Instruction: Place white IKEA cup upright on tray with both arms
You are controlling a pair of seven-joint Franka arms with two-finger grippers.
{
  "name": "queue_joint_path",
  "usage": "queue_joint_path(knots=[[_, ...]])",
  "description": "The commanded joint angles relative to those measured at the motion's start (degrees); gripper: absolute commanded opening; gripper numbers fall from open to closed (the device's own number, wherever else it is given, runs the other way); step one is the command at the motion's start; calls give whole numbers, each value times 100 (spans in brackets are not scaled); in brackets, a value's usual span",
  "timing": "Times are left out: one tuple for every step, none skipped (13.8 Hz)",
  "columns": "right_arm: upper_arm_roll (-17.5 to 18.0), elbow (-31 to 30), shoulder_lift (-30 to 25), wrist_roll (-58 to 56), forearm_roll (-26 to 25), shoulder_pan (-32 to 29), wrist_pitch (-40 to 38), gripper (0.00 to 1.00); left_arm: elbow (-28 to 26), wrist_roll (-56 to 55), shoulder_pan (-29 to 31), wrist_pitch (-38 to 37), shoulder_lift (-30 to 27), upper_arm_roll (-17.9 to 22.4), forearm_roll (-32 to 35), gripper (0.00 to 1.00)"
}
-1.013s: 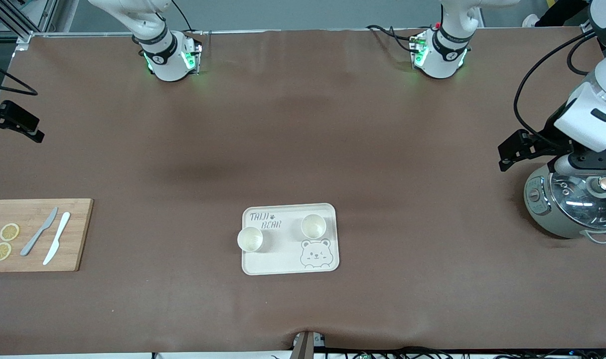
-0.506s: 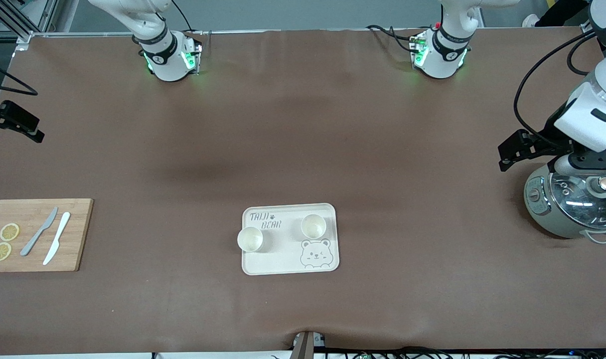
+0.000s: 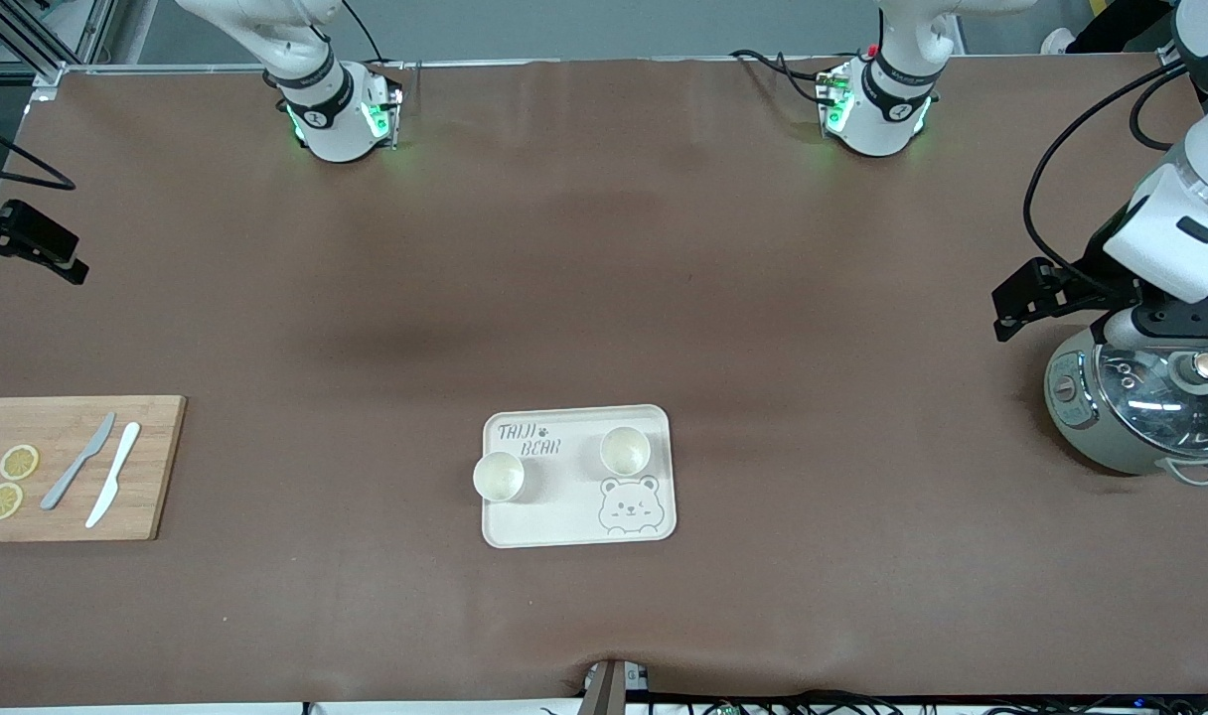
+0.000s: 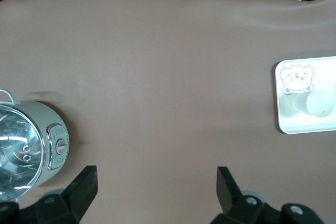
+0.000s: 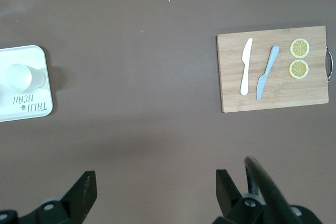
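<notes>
The cream tray (image 3: 564,521) with lettering lies near the middle of the table, nearer the front camera. Two white cups stand upright on it: one (image 3: 498,476) at its edge toward the right arm's end, one (image 3: 624,450) above the bear drawing. My left gripper (image 3: 1033,298) is open and empty, high beside the cooker; its wrist view (image 4: 156,192) shows the tray (image 4: 294,124) and one cup (image 4: 320,103). My right gripper (image 3: 38,248) is open and empty, high at the right arm's end; its wrist view (image 5: 156,192) shows the tray (image 5: 37,111) and a cup (image 5: 18,77).
A grey cooker with a glass lid (image 3: 1140,407) stands at the left arm's end. A wooden cutting board (image 3: 157,467) with two knives and two lemon slices lies at the right arm's end. Cables run along the table's front edge.
</notes>
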Motion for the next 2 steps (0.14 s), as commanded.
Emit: queue_joint_path(knots=[[9, 118, 45, -17, -28, 22, -89, 100, -34, -53, 42, -4, -38, -57, 44, 100], [9, 118, 45, -17, -28, 22, -89, 100, -34, -53, 42, -4, -38, -57, 44, 100]])
